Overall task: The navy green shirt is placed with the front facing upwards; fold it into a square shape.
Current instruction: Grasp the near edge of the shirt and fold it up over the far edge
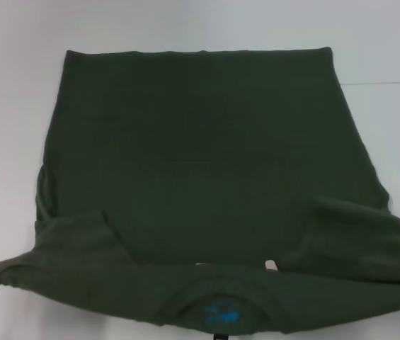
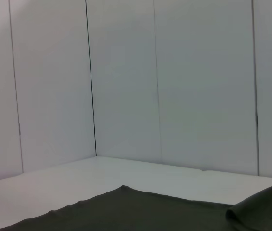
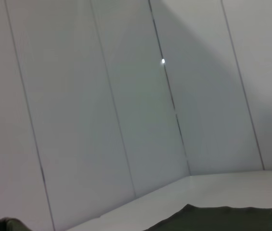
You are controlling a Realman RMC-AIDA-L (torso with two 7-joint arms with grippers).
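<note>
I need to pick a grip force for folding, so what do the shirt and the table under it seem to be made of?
The navy green shirt looks like soft matte knit cloth, probably cotton jersey: it drapes, bunches at the sleeves and shows no sheen. The table looks like a hard, smooth white board, perhaps laminate: it is flat and even, with a thin seam line on the far right.

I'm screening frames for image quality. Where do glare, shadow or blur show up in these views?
Head view: soft focus, the navy green shirt reads as a dark mass with faint folds. Left wrist view: even light on the wall panels, no glare. Right wrist view: one small bright glint on a panel seam, with a broad shadow beside it.
</note>
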